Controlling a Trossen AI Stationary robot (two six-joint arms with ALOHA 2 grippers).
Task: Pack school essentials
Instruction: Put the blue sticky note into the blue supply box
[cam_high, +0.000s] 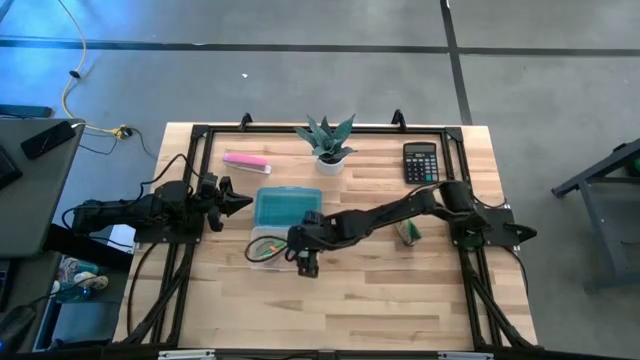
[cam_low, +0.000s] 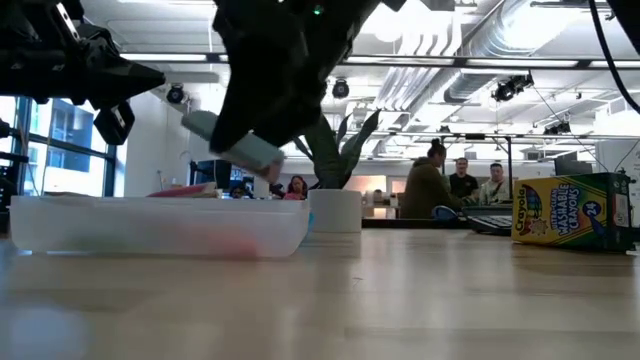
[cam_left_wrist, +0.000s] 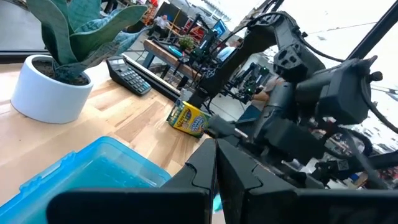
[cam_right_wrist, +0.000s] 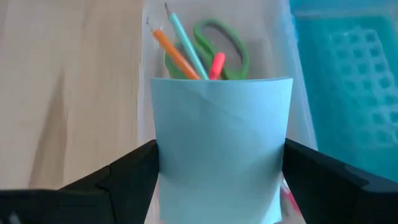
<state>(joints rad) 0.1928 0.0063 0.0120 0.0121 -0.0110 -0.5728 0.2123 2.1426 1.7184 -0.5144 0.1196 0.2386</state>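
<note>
My right gripper (cam_high: 305, 260) is shut on a light blue sticky-note pad (cam_right_wrist: 221, 137) just above a clear box (cam_high: 262, 250) left of the table's middle. In the box lie green-handled scissors (cam_right_wrist: 231, 42), an orange pencil (cam_right_wrist: 177, 56), a teal pencil (cam_right_wrist: 186, 45) and a red pen (cam_right_wrist: 216, 64). In the low view the pad (cam_low: 240, 148) hangs tilted over the box (cam_low: 160, 228). The crayon box (cam_high: 408, 232) stands on the table under my right arm. My left gripper (cam_high: 238, 202) waits shut at the table's left, touching nothing. My right gripper pinches the pad by its two opposite side edges (cam_right_wrist: 160, 168), one finger (cam_right_wrist: 124, 177) on each side. The fingers slant down from the table's right side. The pad is lifted clear, tilted, its free end toward the box below.
A blue lid (cam_high: 287, 205) lies just beyond the clear box. A potted plant (cam_high: 328, 148), a black calculator (cam_high: 420, 162) and a long pink bar (cam_high: 245, 160) stand along the far edge. Bare wood lies toward the near edge. People sit in the room behind.
</note>
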